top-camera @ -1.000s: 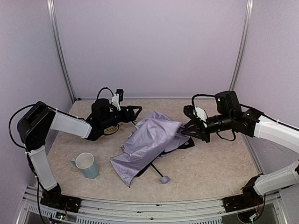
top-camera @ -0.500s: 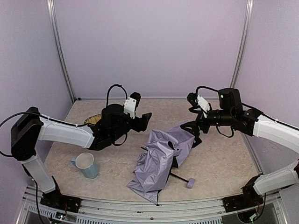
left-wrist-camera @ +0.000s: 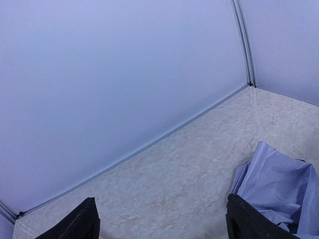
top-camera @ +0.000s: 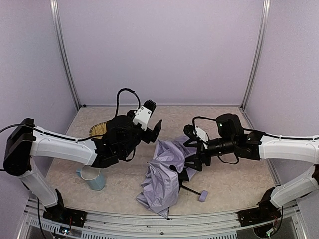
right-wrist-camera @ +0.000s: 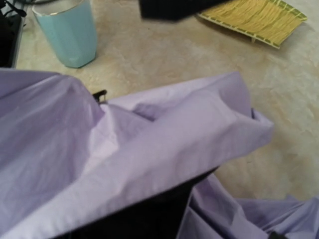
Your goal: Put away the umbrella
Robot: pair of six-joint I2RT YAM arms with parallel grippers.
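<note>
The umbrella [top-camera: 167, 174] is thin lavender cloth, creased, with a soft matt sheen, and black and dull on the inside. The counter [top-camera: 234, 181] is smooth and matt, with a beige stone pattern. The cup [top-camera: 94, 180] is smooth, glossy pale blue. The mat [right-wrist-camera: 259, 17] is rough woven straw.

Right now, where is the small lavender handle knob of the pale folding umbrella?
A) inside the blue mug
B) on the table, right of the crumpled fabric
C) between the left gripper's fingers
B: the handle knob rests on the table at the end of the black shaft, beside the fabric.
</note>
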